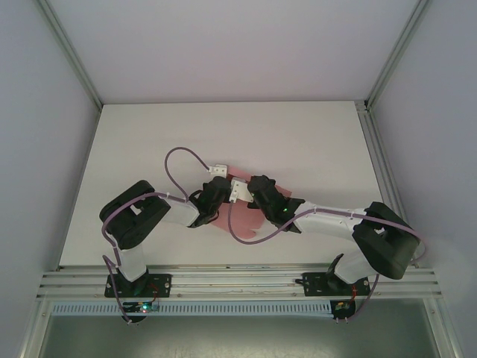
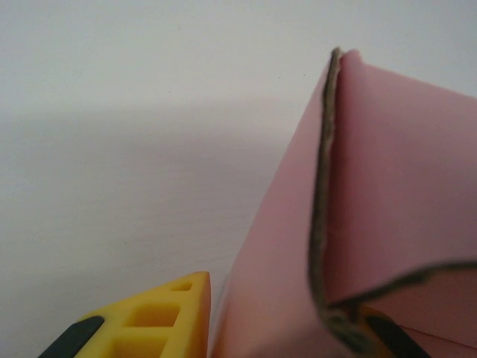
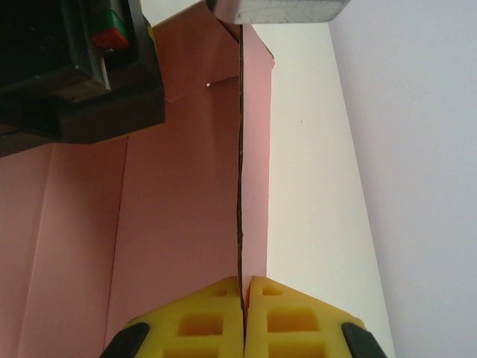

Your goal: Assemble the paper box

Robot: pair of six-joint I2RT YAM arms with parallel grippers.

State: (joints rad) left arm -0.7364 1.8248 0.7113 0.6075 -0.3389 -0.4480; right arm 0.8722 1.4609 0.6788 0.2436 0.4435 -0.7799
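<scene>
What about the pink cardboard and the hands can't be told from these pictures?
1. Top view: shape of the paper box; the left arm and right arm cover it.
2. Left wrist view: whether the left hand grips it; its blurred flap hides one finger.
3. Right wrist view: the box's far end; a dark housing blocks it.

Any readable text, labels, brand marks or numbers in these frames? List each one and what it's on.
None readable.
paper box: plain pink, no print.
right gripper: yellow fingers carry no marking.
left arm base: anything printed there is too small to read.
</scene>
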